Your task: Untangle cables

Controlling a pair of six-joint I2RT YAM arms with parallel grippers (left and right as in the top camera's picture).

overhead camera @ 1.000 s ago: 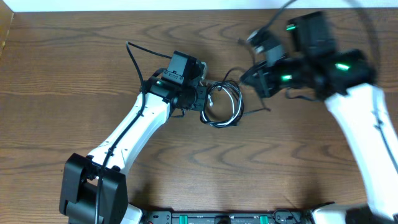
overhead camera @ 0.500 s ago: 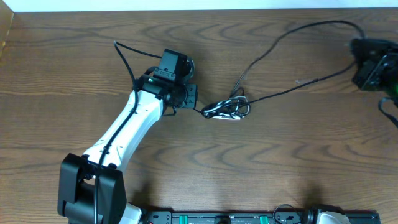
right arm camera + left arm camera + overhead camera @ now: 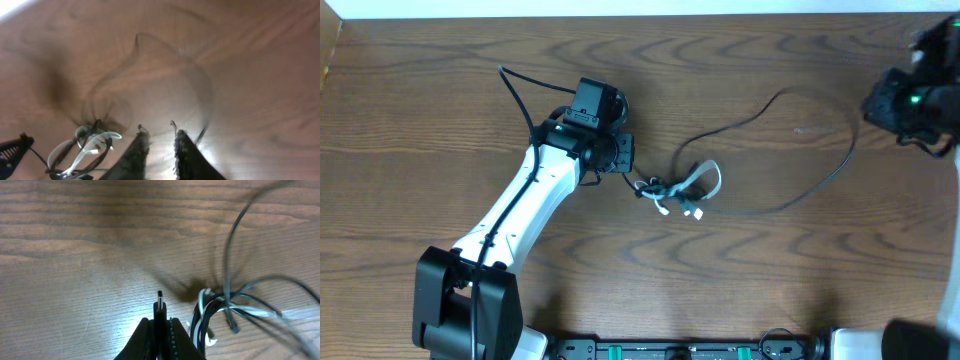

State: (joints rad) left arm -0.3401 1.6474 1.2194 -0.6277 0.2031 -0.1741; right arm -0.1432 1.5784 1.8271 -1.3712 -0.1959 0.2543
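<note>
Left wrist view: left fingers pinch a black cable plug; right fingers slightly apart, empty.

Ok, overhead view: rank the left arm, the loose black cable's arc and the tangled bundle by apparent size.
1. left arm, largest.
2. loose black cable, a wide but thin arc.
3. tangled bundle, smallest.
The arm stands nearer the camera, which flatters it.
</note>
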